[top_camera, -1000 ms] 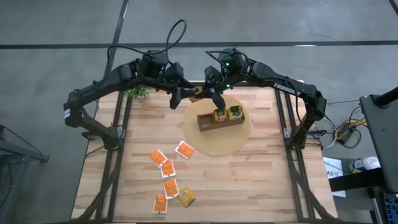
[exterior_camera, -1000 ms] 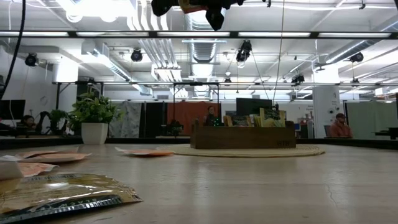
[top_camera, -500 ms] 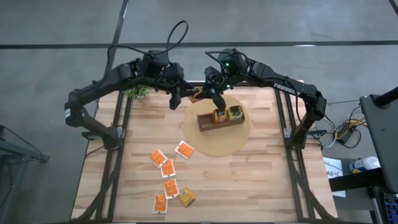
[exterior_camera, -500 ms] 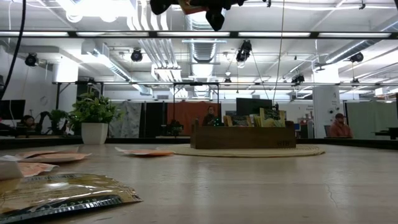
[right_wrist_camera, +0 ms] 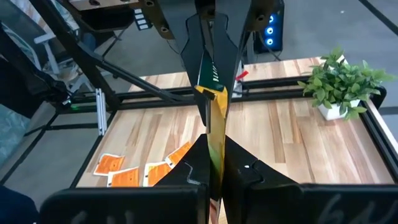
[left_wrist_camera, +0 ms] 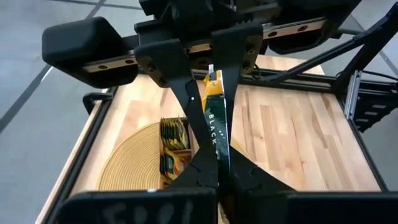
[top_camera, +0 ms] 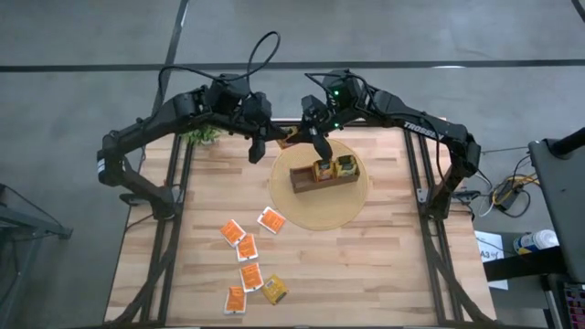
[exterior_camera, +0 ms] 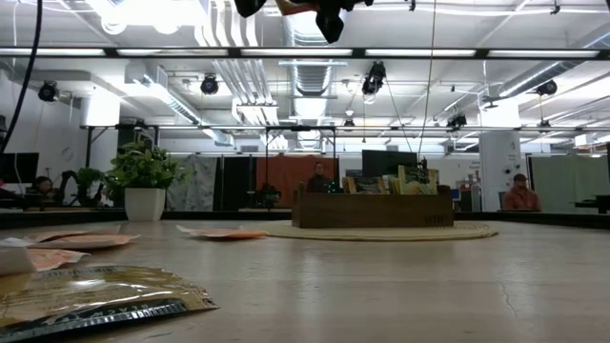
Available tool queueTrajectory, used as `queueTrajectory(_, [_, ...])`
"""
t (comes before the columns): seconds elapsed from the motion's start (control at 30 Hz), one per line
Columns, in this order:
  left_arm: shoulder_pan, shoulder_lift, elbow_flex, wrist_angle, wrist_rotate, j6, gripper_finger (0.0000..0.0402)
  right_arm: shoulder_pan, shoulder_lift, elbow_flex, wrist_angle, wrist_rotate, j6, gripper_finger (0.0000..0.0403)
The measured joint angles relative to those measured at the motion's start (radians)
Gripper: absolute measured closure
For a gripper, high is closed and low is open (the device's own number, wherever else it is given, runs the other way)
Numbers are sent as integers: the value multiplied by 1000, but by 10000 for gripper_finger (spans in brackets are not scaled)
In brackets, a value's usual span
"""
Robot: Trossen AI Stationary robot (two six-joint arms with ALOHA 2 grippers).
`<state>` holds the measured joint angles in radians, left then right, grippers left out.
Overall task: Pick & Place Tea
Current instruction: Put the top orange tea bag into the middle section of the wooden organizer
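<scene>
Both arms reach in from the far corners of the table and meet above its far edge, just beyond the round mat. The left gripper and right gripper face each other tip to tip, raised well clear of the surface; in the low view they show only at the upper margin.

On the mat stands a wooden box with sachets upright in its compartments; which compartment holds which cannot be told. Six loose sachets lie flat on the near left part of the table, five orange and one yellow, near one another and well apart from the mat. A potted plant sits at the far left corner, under the left arm. In the low view a yellow sachet lies nearest the camera, and people are seated in the room behind. Nothing stands between the grippers and the box.

One yellow-and-dark tea sachet is held edge-on between the two grippers. The left fingers are pressed together on one end of it; the right fingers are likewise clamped on the opposite end. The sachet hangs in the air, touching nothing else.
</scene>
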<state>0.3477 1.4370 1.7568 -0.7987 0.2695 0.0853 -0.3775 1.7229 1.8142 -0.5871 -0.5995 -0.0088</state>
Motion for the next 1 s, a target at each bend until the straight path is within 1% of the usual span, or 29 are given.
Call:
queueTrajectory(0.1, [0,1,15,-14,-3,13,400,0,-1,1,7,-1,6,386])
queueTrajectory(0.17, [0,1,17,-26,-12,21,401,0,-3,1,8,-1,5,371])
queueTrajectory(0.43, [4,4,12,-44,-28,41,401,-1,-46,-4,-23,-2,32,259])
queueTrajectory(0.53, [6,12,12,-45,-28,45,401,-4,-86,-4,-87,0,22,227])
queueTrajectory(0.6, [8,22,11,-47,-32,44,401,-9,-123,-4,-132,0,11,214])
queueTrajectory(0.7, [8,52,10,-48,-34,41,401,-18,-182,-2,-175,0,9,204])
queueTrajectory(0.83, [2,111,21,-48,-24,39,401,-26,-249,-2,-211,8,2,205])
queueTrajectory(0.87, [1,126,26,-47,-22,37,401,-29,-267,-2,-223,28,2,206])
queueTrajectory(0.93, [-5,160,39,-44,-21,36,401,-29,-300,-2,-242,104,1,209])
queueTrajectory(1.0, [-12,200,51,-32,-21,29,401,-29,-330,-2,-262,208,-1,212])
